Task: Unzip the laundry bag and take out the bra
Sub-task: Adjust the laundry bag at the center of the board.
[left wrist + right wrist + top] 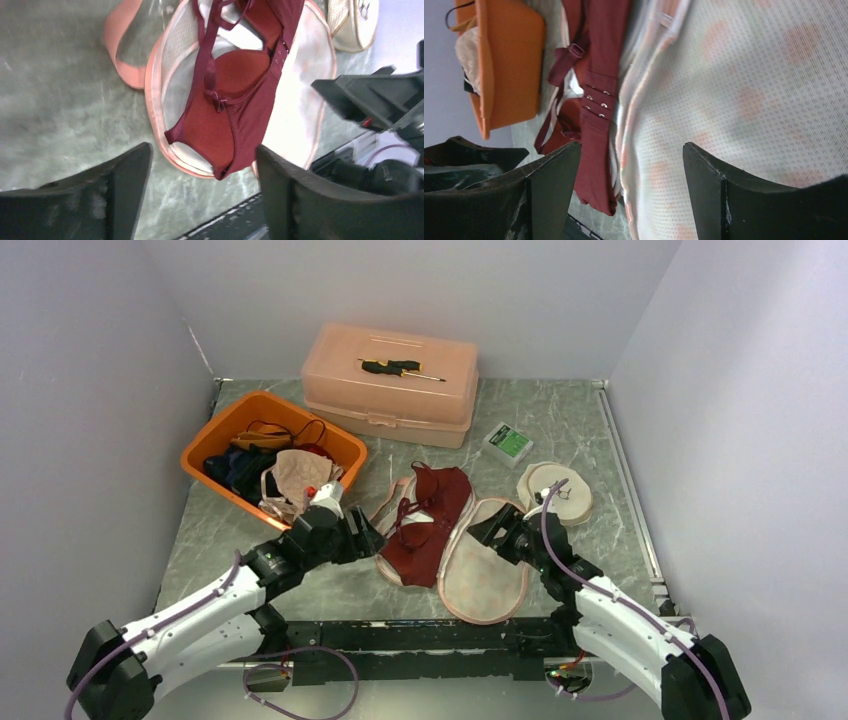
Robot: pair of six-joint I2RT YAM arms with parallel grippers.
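The laundry bag (pixel 487 580) lies unzipped and spread flat in two pink-rimmed mesh halves near the table's front. The dark red bra (pixel 425 520) lies across the left half, its straps toward the back. My left gripper (pixel 366 536) hovers just left of the bra, open and holding nothing. In the left wrist view the bra (pixel 235 100) and the bag (pixel 305 85) sit beyond the left gripper (pixel 202 185). My right gripper (pixel 492 528) is open above the right half. The right wrist view shows the mesh bag (pixel 749 100) and the bra (pixel 596 125) under the right gripper (pixel 631 185).
An orange bin (pixel 205 452) of clothes stands at the left. A pink toolbox (pixel 390 383) with a screwdriver (pixel 400 368) on top is at the back. A green box (pixel 508 443) and a small round mesh pouch (pixel 555 490) lie at the right.
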